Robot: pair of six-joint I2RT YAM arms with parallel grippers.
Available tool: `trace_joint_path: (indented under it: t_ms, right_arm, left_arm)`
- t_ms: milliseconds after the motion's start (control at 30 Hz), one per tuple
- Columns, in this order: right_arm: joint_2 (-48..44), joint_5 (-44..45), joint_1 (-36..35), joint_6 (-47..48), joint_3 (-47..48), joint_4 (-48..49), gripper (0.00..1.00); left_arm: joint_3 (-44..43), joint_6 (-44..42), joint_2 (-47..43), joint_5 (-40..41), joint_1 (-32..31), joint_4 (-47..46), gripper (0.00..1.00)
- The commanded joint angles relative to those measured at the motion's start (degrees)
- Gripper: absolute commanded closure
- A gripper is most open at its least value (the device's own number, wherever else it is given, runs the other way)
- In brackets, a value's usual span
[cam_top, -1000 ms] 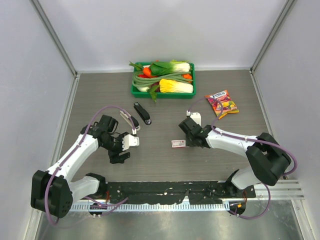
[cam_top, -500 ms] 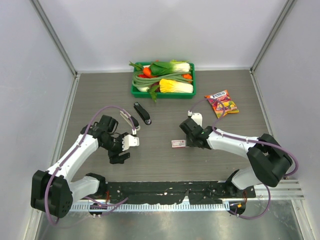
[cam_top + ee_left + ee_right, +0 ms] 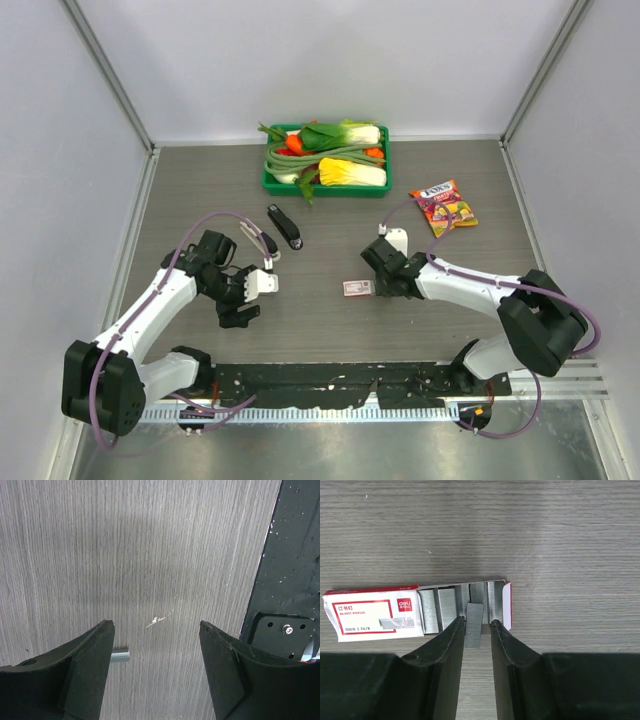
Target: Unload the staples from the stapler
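Observation:
My right gripper (image 3: 477, 621) stands open only a little, its jaws straddling one loose strip of staples (image 3: 474, 630). The strip rests against the left finger, and a thin gap shows at the right one. Its far end leans on the open pink-and-white staple box (image 3: 370, 615), which holds several more strips. In the top view the right gripper (image 3: 378, 285) sits at that box (image 3: 357, 288). My left gripper (image 3: 156, 625) is open and empty over the table, with another short grey strip (image 3: 120, 655) by its left finger. The stapler (image 3: 268, 250) is small and close to a cable.
An all-black stapler (image 3: 285, 227) lies left of centre. A green tray (image 3: 268, 185) of vegetables stands at the back and a candy bag (image 3: 443, 207) at the back right. A pale scratch marks the table. The black base plate (image 3: 295, 555) borders the left gripper's right side.
The right arm has shifted slightly to the right at the staple box. The left arm has not moved.

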State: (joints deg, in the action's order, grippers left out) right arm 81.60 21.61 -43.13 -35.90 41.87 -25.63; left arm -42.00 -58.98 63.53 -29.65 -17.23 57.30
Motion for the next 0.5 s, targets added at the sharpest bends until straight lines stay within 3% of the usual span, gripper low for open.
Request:
trace_joint_path:
  t_ms: [0,467]
  right_arm:
    - [-1.2,2.0,-0.2,0.7,1.8,-2.1,0.67]
    - [1.5,-0.2,-0.2,1.4,3.0,0.4,0.72]
  left_arm:
    - [-1.2,-0.8,-0.9,-1.3,0.0,0.5,0.28]
    - [-1.0,-0.8,-1.0,-1.4,0.0,0.6,0.28]
